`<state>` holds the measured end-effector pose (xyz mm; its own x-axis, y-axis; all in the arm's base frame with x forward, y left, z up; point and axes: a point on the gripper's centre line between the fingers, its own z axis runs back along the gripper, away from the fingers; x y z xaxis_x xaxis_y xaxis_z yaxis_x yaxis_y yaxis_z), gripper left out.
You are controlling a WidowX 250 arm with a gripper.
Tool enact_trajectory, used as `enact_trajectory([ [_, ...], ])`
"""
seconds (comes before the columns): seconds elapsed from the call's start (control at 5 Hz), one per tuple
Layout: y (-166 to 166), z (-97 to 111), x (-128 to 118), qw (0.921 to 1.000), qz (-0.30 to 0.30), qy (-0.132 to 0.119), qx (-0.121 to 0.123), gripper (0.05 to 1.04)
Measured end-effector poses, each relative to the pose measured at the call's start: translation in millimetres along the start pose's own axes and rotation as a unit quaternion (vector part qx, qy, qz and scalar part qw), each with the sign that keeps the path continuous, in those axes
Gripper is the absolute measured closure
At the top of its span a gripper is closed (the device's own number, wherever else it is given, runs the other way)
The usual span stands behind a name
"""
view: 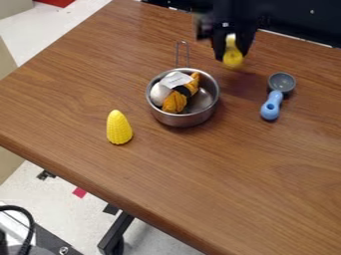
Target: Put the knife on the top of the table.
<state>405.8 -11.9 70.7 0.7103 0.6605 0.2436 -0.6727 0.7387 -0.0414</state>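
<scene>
Brown table [233,174] stands over a pale, speckled floor [150,238].

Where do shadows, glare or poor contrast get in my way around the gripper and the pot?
Camera view: a soft shadow darkens the table below the gripper; the black gripper partly merges with the dark background, though the yellow object it holds stands out; bright reflections streak the metal pot.

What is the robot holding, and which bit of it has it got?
The robot's hand has a yellow thing, too blurry to name for sure. It grips the narrower upper part, and the rounder bottom end pokes out below.
</scene>
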Motion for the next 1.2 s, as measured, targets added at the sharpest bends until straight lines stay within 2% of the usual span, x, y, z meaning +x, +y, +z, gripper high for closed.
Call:
enact_trajectory([
  [0.4, 0, -16, -8, 0.9998, -0.007, 0.003, 0.021, 0.649],
  [0.6, 4, -16, -17, 0.999, -0.016, 0.03, 0.029, 0.582],
  [0.8, 6, -15, -22, 0.9979, -0.03, 0.041, 0.041, 0.284],
  [1.0, 6, -16, -21, 0.9982, -0.024, 0.037, 0.041, 0.083],
  [1.2, 8, -15, -21, 0.9979, -0.023, 0.046, 0.04, 0.085],
])
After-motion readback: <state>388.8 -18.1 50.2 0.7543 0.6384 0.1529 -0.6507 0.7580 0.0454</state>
